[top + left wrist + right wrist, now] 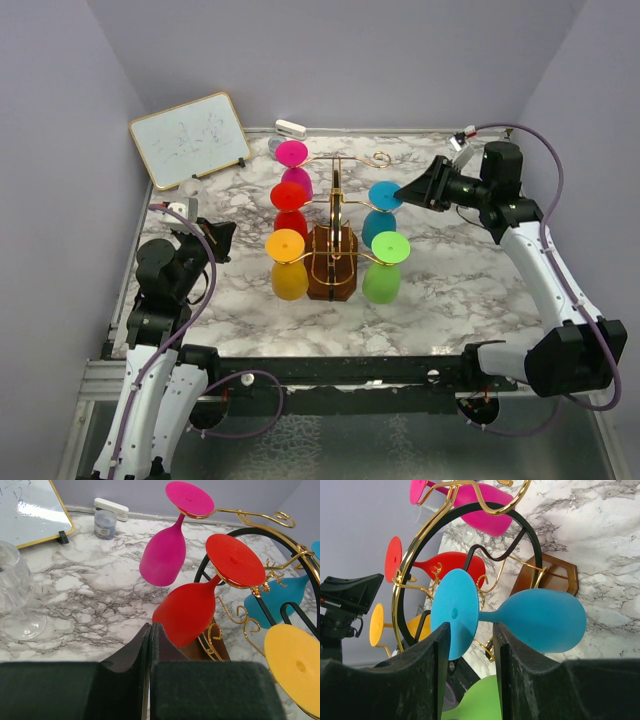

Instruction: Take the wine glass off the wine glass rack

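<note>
The task is only at its start, because no coloured glass is off the rack (pixel 337 200) yet. Five coloured glasses hang from the gold hooks by the foot, with the bowl down. The pink glass (pixel 291 153), the red glass (pixel 291 195) and the yellow glass (pixel 286 245) are on the left side. The blue glass (pixel 540 620) and the green glass (pixel 390 247) are on the right side.

The right gripper (pixel 471 627) is at the blue glass, so this one seems to be the chosen one. Its fingers are spread apart and hold nothing. In the wrist view they stand on either side of the blue foot, near where the stem begins (if a pad already touches the foot, the pictures do not tell). The glass hangs in its hook.

The left gripper (pixel 150 630) is well apart from the rack, on the left side of the table (pixel 450 290). Its fingers are pressed together and have nothing between them.

What is left is nearly everything. The fingers must close on the stem or the foot, the glass must slide out along the hook, and then it must go down somewhere on the marble.
</note>
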`<action>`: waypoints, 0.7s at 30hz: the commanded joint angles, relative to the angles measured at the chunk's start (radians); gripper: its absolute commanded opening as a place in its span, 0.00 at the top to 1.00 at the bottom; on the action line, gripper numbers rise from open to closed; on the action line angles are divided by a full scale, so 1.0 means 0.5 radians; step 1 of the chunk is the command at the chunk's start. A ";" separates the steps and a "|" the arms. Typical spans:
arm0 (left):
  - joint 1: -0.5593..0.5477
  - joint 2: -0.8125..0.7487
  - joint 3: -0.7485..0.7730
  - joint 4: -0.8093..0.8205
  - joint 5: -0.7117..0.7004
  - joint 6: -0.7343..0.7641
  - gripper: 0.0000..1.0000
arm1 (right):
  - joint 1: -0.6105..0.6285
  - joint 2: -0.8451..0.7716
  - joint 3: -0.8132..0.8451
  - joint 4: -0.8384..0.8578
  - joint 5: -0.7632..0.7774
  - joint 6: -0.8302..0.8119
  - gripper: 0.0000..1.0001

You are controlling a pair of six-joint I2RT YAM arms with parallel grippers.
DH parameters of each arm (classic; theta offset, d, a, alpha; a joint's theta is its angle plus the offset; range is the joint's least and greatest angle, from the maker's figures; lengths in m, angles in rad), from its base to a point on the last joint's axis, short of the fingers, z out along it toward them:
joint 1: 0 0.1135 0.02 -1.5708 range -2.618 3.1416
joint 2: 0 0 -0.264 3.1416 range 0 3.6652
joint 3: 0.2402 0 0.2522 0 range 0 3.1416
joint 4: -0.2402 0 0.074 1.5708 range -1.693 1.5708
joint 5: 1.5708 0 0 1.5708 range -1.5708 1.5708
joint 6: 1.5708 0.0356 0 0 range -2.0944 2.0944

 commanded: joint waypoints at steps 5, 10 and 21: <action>-0.007 -0.002 0.003 0.004 -0.051 -0.012 1.00 | 0.000 0.054 -0.018 0.145 -0.088 -0.008 0.62; -0.007 -0.002 0.004 0.001 -0.058 -0.013 1.00 | 0.002 0.067 -0.008 0.192 -0.104 -0.005 0.63; -0.007 0.001 0.001 -0.002 -0.068 -0.016 1.00 | 0.002 0.068 0.010 0.212 -0.100 -0.001 0.91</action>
